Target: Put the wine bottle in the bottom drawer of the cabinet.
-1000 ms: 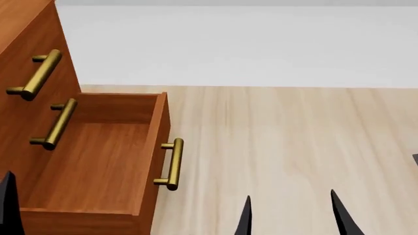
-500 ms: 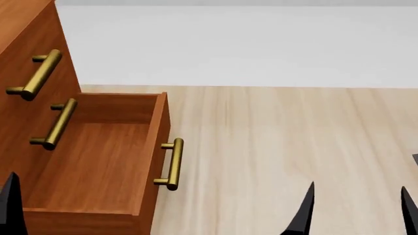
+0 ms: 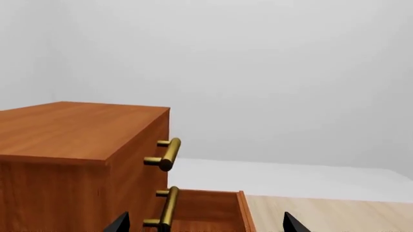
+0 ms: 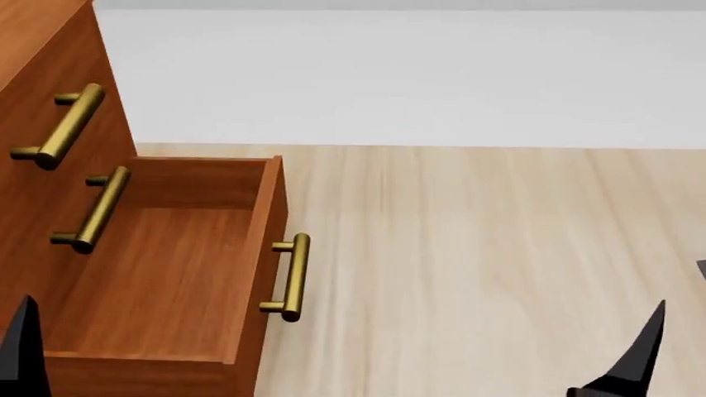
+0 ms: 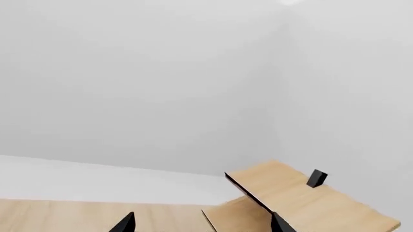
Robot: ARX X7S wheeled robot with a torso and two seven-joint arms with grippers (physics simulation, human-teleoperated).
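My bottom drawer (image 4: 165,273) stands pulled out from the cabinet (image 3: 71,145), its reddish-brown box open to the top and holding nothing. Its brass bar handle (image 4: 289,277) faces the pale wooden floor (image 4: 474,248). Two upper drawer fronts, each with a like handle, are closed above it.

My left hand (image 3: 203,223) hangs near the cabinet front, its two dark fingertips spread wide with nothing between them. My right hand (image 5: 201,222) is likewise spread and holds nothing; in the head view only one tip shows low at the right edge.

The wine bottle appears in none of the views, so I cannot say where it stands. My right wrist camera shows a pale wooden rack (image 5: 303,198) with a dark edge, off to one side, and no bottle on it.

I judge the drawer-opening step done and the fetch step not begun. The next move calls for finding the bottle, then closing one hand around its body.
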